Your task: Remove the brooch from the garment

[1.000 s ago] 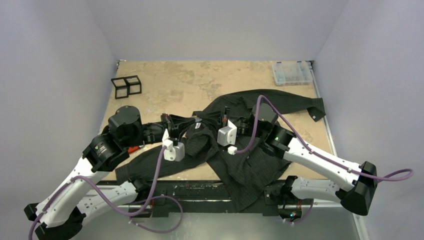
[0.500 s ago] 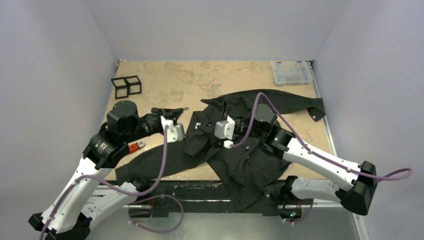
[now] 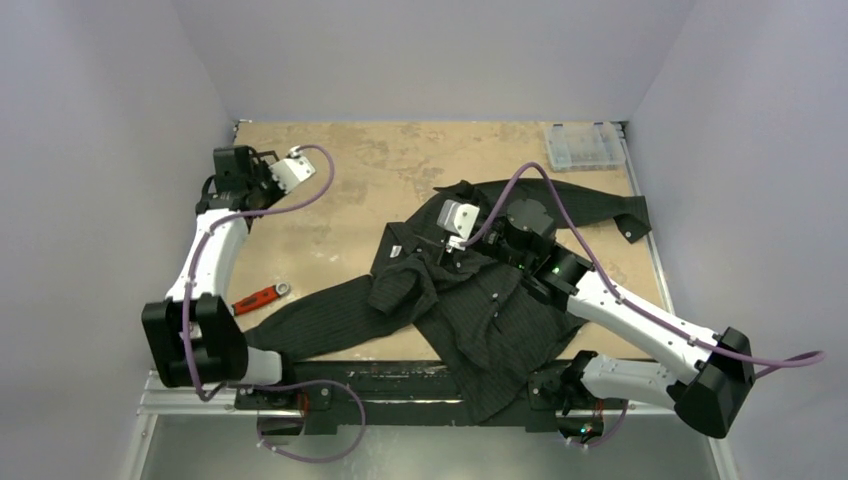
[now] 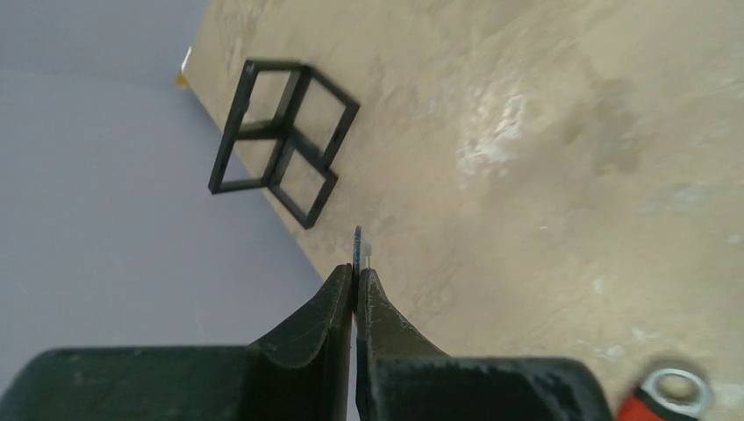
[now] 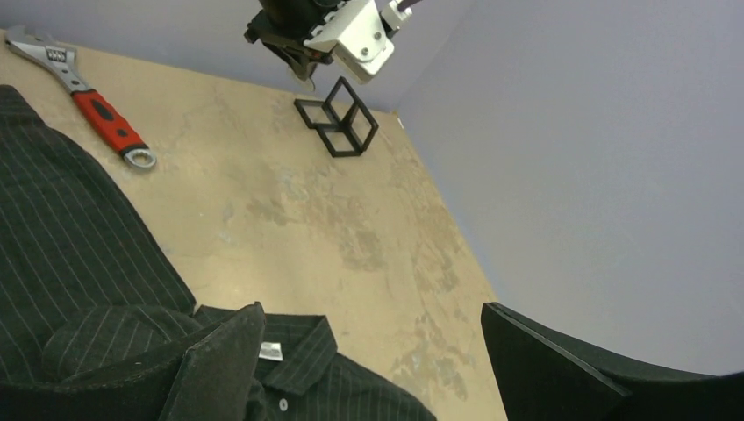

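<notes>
The left gripper (image 4: pixel 355 275) is pinching a small thin piece with its jaws pressed together. The piece is showing edge-on, bluish with a white fleck, and I am taking it for the brooch (image 4: pixel 358 246). It is standing straight out of the fingertips, its long axis running on in line with the gripper.

This is happening at the far left of the surface (image 3: pixel 340 190), well apart from the shirt (image 3: pixel 480 300), which is lying crumpled at centre right. From the gripper, the black wire frame (image 4: pixel 279 140) is lying just ahead and a little to the left. That is the relation any set-down is likely turning on, and the left arm is by far the nearer one.

The right gripper (image 5: pixel 373 311) is hanging over the shirt collar with its jaws spread wide and nothing between them.

A red-handled wrench (image 3: pixel 262 296) is lying beside the left sleeve, and a clear box (image 3: pixel 585 146) is sitting at the far right corner.

For writing, a small white label (image 5: pixel 270 352) is showing inside the collar, too small to read. No brand is legible anywhere.
</notes>
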